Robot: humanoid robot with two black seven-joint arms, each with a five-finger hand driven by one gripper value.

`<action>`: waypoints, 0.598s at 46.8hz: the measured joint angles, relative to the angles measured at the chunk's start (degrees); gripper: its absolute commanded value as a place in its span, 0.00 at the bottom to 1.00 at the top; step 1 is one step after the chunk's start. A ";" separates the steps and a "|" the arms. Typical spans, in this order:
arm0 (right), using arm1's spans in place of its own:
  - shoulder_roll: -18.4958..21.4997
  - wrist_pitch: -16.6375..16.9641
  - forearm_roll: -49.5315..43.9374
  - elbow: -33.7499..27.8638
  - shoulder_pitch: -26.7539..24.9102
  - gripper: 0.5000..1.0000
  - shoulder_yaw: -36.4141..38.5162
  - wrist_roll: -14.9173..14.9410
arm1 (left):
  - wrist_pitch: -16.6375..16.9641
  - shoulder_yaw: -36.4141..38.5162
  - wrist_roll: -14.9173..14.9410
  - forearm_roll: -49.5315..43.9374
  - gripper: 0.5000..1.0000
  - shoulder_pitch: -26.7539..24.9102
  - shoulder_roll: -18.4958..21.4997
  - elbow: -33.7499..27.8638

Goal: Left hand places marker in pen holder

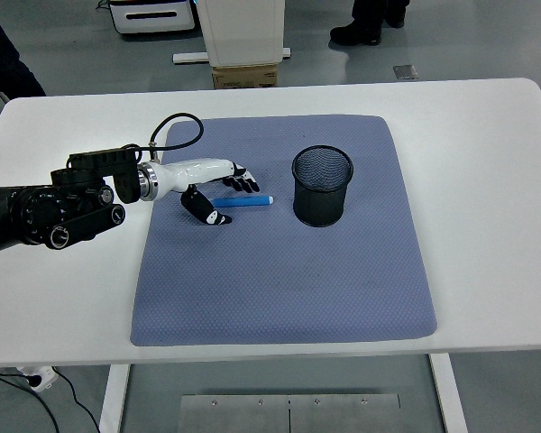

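A blue marker [245, 201] lies flat on the blue-grey mat [288, 271], its length running left to right, just left of the black mesh pen holder [323, 186], which stands upright. My left hand [224, 199] reaches in from the left and hovers over the marker's left end. Its fingers [244, 183] curl down just behind the marker and the thumb [207, 213] sits in front of it. They bracket the marker without closing on it. The right arm does not show.
The mat covers the middle of the white table [487, 162]. A black cable [176, 126] loops above my left wrist. Behind the table are a cardboard box [245, 77] and a person's shoes [365, 27] on the floor.
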 measured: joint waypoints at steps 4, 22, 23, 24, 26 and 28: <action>0.00 0.00 0.00 -0.01 0.00 1.00 0.00 0.00 | 0.10 0.00 0.00 0.21 0.31 0.00 0.00 0.01; 0.00 0.00 0.00 -0.01 0.00 1.00 0.00 0.00 | 1.40 0.01 -0.07 0.47 0.31 0.23 -0.43 0.03; 0.00 0.00 0.00 -0.01 0.00 1.00 0.00 0.00 | 1.40 0.02 -0.07 0.67 0.31 0.29 -0.43 0.03; 0.00 0.00 0.00 0.00 0.00 1.00 0.00 0.00 | 1.45 0.04 -0.07 1.11 0.31 0.35 -0.43 0.04; 0.00 0.00 0.00 0.00 0.01 1.00 0.00 0.00 | 1.66 0.04 -0.08 1.82 0.31 0.47 -0.43 0.06; 0.00 0.01 0.00 0.00 0.02 1.00 0.00 0.00 | 2.06 0.06 -0.09 2.60 0.31 0.57 -0.44 0.07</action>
